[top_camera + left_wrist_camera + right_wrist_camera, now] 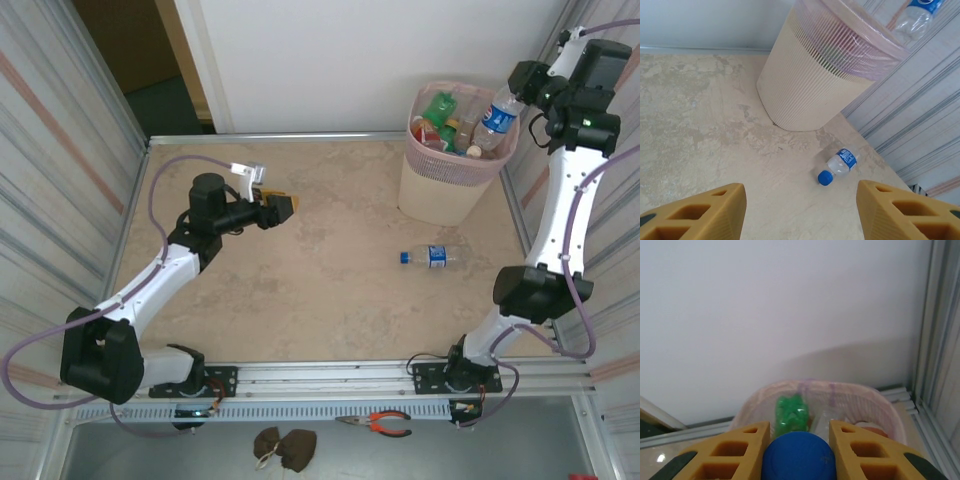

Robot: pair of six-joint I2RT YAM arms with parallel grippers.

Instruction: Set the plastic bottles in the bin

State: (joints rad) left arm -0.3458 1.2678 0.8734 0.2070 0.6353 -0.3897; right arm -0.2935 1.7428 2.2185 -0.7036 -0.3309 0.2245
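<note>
1. We find the right gripper (797, 434) raised at the far right corner. Its yellow fingers (735, 445) are clamped on the blue cap (798, 457) of a blue-labelled bottle (495, 118).
2. The blue-labelled bottle hangs tilted over the right side of the rim of the pink bin (440, 195), above the contents.
3. We see a green bottle (791, 412) and other bottles lying inside the bin.
4. The left gripper (282, 207) hovers over the left part of the table (300, 300). Its fingers are set wide apart, with nothing between them.
5. One clear bottle (430, 257) with a blue label lies on its side on the table, near the bin's base, with its cap pointing left.
</note>
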